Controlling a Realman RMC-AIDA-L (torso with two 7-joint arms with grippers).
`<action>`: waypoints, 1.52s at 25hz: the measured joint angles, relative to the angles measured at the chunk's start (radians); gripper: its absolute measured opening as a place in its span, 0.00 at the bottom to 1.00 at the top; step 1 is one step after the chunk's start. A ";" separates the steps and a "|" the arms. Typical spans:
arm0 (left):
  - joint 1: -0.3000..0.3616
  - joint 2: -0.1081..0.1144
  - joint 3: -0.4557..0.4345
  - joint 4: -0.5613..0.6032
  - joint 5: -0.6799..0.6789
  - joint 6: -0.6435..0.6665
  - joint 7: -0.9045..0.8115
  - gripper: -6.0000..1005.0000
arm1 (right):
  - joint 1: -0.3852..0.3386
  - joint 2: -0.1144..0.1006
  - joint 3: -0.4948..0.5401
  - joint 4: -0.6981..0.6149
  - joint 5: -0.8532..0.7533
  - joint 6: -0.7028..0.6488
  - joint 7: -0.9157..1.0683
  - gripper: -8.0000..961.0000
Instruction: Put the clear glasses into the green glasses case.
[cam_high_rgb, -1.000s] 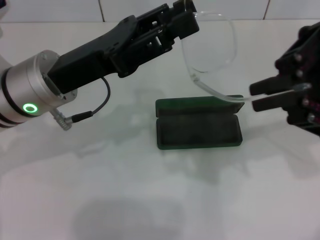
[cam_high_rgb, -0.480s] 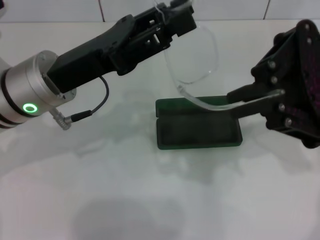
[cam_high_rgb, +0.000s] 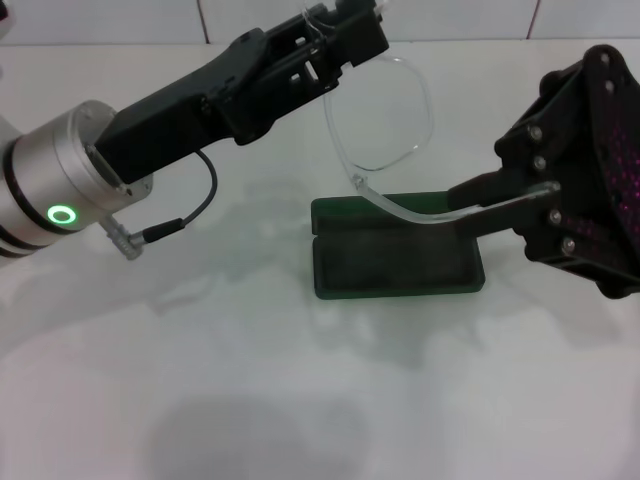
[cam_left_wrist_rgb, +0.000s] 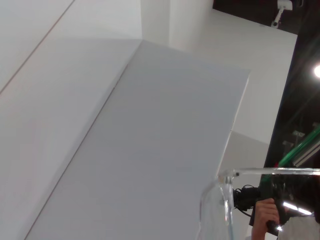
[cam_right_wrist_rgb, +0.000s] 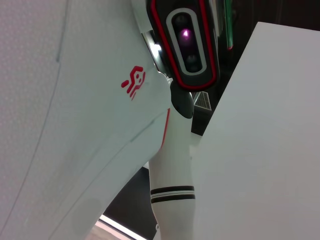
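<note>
Holding the clear glasses (cam_high_rgb: 385, 105) mid-frame above the open green glasses case (cam_high_rgb: 398, 260), I see left gripper (cam_high_rgb: 350, 30) part open at the frame, right gripper (cam_high_rgb: 478, 203) pinching one temple; no readable lettering

The right wrist view looks back at the robot itself. Its white body (cam_right_wrist_rgb: 75, 125) fills most of the frame, smooth and curved, with a small red logo (cam_right_wrist_rgb: 133, 81) printed on it. Above sits the robot's dark head (cam_right_wrist_rgb: 186, 42), a rounded black panel outlined in red; within it an oval sensor window holds a glowing pink-purple light (cam_right_wrist_rgb: 185, 34). Below the head, a white arm segment (cam_right_wrist_rgb: 172, 200) carries two thin black bands. A flat white surface (cam_right_wrist_rgb: 265, 140) occupies the opposite side.
</note>
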 joint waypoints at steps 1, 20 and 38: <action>0.000 0.000 0.000 0.000 0.002 0.000 0.000 0.50 | 0.001 0.000 0.000 0.000 0.000 0.000 -0.002 0.10; -0.003 0.000 0.001 -0.012 0.007 0.000 -0.001 0.47 | 0.011 0.002 -0.025 0.002 0.001 0.022 -0.004 0.11; 0.000 0.002 0.001 -0.012 0.010 -0.012 -0.002 0.17 | 0.012 0.002 -0.026 0.002 0.005 0.023 -0.006 0.12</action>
